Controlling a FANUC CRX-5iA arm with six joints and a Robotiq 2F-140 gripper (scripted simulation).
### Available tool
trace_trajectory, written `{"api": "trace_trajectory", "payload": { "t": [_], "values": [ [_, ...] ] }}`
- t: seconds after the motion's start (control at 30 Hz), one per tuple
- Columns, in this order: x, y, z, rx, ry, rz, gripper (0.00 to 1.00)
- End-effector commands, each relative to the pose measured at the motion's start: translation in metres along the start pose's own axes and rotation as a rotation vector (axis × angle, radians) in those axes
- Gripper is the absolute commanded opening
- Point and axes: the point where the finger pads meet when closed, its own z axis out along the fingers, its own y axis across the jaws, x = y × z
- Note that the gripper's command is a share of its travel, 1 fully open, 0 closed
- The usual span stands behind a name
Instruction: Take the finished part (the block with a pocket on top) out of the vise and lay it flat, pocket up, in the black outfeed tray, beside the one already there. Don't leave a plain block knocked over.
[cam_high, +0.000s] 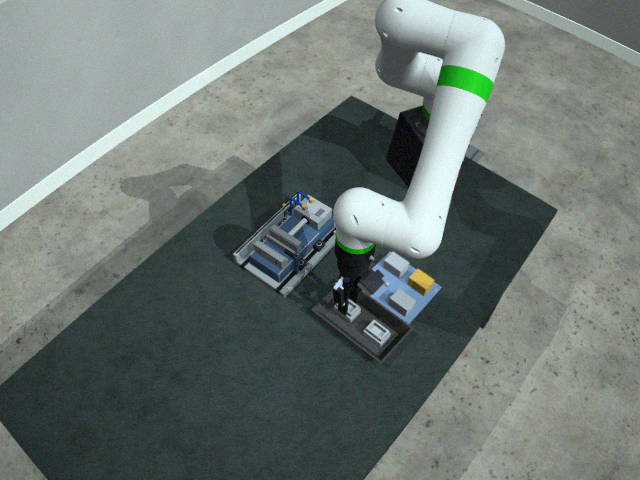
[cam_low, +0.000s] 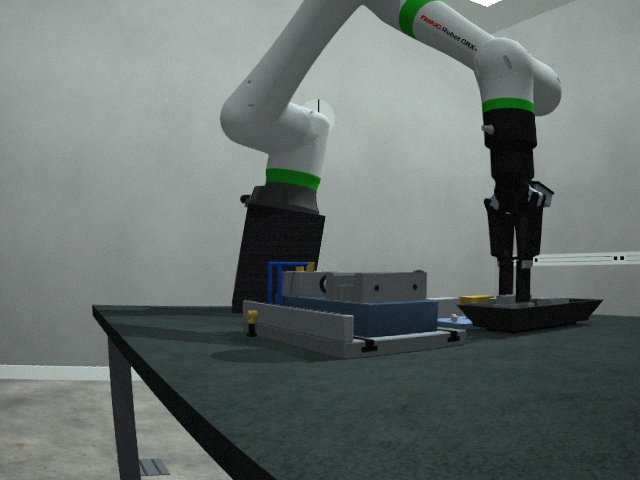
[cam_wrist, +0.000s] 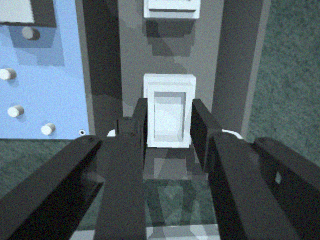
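Observation:
My gripper (cam_high: 347, 307) (cam_low: 514, 295) (cam_wrist: 168, 113) is shut on the finished part (cam_high: 354, 311) (cam_wrist: 169, 117), a pale grey block with a pocket on top. The part is pocket up, low inside the black outfeed tray (cam_high: 333, 321) (cam_low: 537, 316) (cam_wrist: 132, 60), at its near end. A second pocketed part (cam_high: 377, 331) (cam_wrist: 171, 7) lies flat further along the same tray. The vise (cam_high: 283, 240) (cam_low: 356, 304) stands to the left with nothing between its jaws.
A light blue fixture plate (cam_high: 426, 299) (cam_wrist: 45, 95) beside the tray carries two plain grey blocks (cam_high: 396, 264) (cam_high: 402, 301), both upright, and a yellow block (cam_high: 420, 281) (cam_low: 475, 298). The robot's black base (cam_high: 408, 147) (cam_low: 276, 253) stands behind.

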Motion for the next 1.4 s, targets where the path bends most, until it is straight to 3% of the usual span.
{"api": "trace_trajectory", "payload": {
  "t": [0.0,1.37],
  "values": [
    [0.0002,0.0011,0.0003,-0.002,0.0,0.0,0.1],
    [0.0003,0.0012,0.0076,-0.002,0.0,0.0,0.1]
  ]
}}
